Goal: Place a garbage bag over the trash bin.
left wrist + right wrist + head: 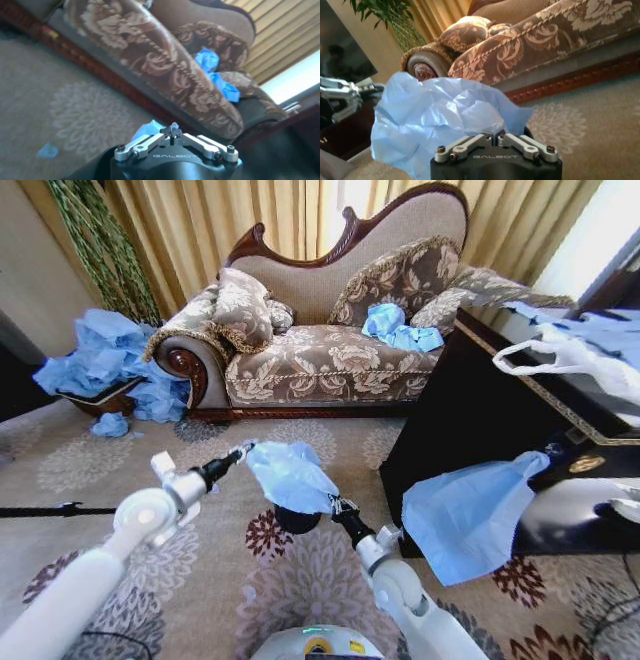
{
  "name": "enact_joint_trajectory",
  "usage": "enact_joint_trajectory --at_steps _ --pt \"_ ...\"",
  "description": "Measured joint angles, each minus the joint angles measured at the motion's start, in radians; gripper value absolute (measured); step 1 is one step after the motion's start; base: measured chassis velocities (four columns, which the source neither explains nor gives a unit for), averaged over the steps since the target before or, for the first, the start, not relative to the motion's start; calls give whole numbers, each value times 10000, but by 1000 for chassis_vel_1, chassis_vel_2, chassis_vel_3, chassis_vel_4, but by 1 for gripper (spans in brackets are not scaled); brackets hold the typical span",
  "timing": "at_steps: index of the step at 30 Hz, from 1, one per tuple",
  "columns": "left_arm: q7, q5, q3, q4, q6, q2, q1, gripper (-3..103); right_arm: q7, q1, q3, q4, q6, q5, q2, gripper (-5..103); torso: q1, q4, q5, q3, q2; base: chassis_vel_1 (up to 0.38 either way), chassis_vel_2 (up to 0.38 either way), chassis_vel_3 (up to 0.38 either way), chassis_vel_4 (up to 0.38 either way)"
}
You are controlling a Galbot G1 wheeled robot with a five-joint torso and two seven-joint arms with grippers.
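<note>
Bag status: we've got the garbage bag stretched between both pincers above the floral carpet. Our left gripper is pinched closed on the bag's upper corner; our right gripper is closed on its lower edge. Bag's long axis runs from left pincer down to right pincer, tilted. The trash bin sits directly under the bag, just beside the right pincer, mostly hidden. In the right wrist view the bag billows just past the closed fingertips.
</note>
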Motion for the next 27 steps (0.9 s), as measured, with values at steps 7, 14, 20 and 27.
enact_joint_trajectory --at_steps 7,14,20,27 --pt "129 270 -1156 -279 -22 -469 1314 0 -244 -472 -400 191 16 -131 52 0 0 -3 3 -1 2 0 0 0 0" --pt "137 -408 -3067 -1104 -34 -1036 2763 0 -117 404 -1526 -404 93 -387 807 0 0 8 4 -1 2 0 0 0 0" --pt "-62 -790 -3293 -1503 -36 -1049 2604 0 98 791 -1544 7 -47 -246 662 0 0 3 4 -1 2 0 0 0 0" --pt "-232 -692 -2596 -1219 -64 -715 1991 0 113 -251 -1124 820 -287 -94 -63 0 0 -5 2 0 2 0 0 0 0"
